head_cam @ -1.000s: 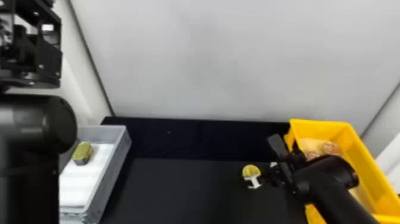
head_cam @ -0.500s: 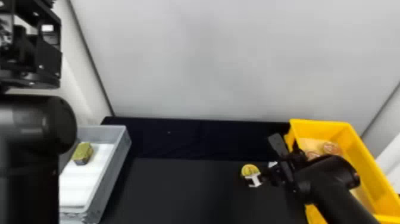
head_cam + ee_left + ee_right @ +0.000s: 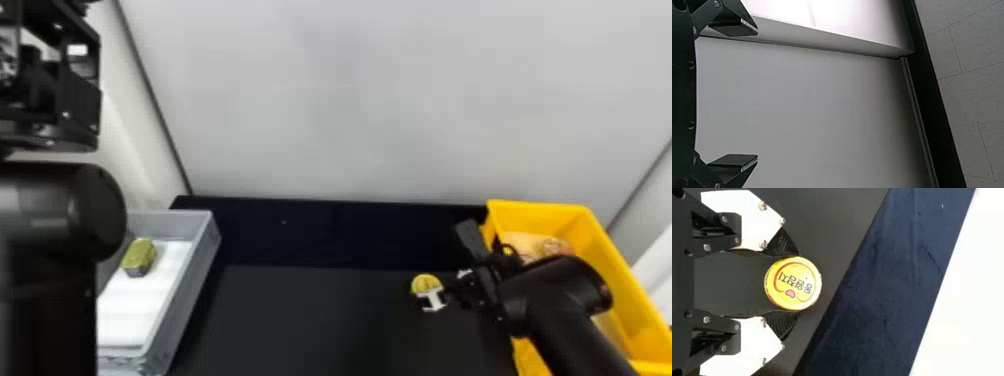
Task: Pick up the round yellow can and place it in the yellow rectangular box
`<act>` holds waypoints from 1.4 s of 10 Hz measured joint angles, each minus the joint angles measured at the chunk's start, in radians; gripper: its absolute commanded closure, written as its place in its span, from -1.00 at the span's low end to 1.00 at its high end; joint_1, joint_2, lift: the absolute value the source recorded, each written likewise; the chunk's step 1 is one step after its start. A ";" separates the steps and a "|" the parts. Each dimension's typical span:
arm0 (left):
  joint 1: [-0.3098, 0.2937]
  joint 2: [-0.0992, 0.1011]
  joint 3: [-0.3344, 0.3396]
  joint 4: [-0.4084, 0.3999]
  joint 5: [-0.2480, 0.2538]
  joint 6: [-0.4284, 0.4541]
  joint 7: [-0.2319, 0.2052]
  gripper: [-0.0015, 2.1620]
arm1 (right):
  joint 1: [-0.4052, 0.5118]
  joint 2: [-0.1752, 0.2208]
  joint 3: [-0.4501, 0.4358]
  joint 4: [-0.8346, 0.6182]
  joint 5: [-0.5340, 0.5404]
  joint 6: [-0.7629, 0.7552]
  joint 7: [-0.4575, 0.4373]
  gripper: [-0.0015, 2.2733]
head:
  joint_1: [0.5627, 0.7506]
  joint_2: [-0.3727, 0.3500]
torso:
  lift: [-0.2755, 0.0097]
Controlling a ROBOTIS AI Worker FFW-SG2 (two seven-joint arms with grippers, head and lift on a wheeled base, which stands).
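Observation:
The round yellow can (image 3: 425, 283) stands on the black table just left of the yellow box (image 3: 615, 260), with my right gripper (image 3: 445, 288) around it. Seen in the right wrist view, my right gripper (image 3: 797, 283) is shut on the yellow can (image 3: 793, 283), one black fingertip against each side of its rim. The lid faces the camera. My left gripper (image 3: 50, 90) is parked high at the left of the head view; its fingers stand wide apart in the left wrist view, and the left gripper (image 3: 757, 94) holds nothing.
A grey tray (image 3: 187, 295) with white lining stands at the left, holding a green-topped can (image 3: 139, 256). Orange-lidded items (image 3: 556, 247) lie inside the yellow box, partly behind my right arm. A pale wall (image 3: 375, 100) rises behind the table.
The yellow can and the white finger plate beside it have shifted very slightly right in the head view. The left arm has hardly moved.

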 measured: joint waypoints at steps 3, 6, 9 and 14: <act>0.012 0.011 0.012 -0.015 0.001 0.018 0.000 -0.87 | 0.065 -0.039 -0.025 -0.360 0.028 0.243 0.064 -0.42 | 0.07 0.18 | 0.88; 0.011 0.022 0.014 -0.024 0.000 0.036 -0.003 -0.87 | 0.033 -0.089 -0.086 -0.497 0.069 0.306 0.078 -0.42 | 0.07 0.18 | 0.88; 0.008 0.031 0.012 -0.027 -0.002 0.049 -0.004 -0.87 | -0.002 -0.139 -0.159 -0.503 0.126 0.308 0.071 -0.42 | 0.07 0.18 | 0.88; -0.001 0.038 0.008 -0.028 -0.005 0.061 -0.008 -0.87 | -0.001 -0.202 -0.281 -0.506 0.184 0.314 0.063 -0.42 | 0.07 0.18 | 0.88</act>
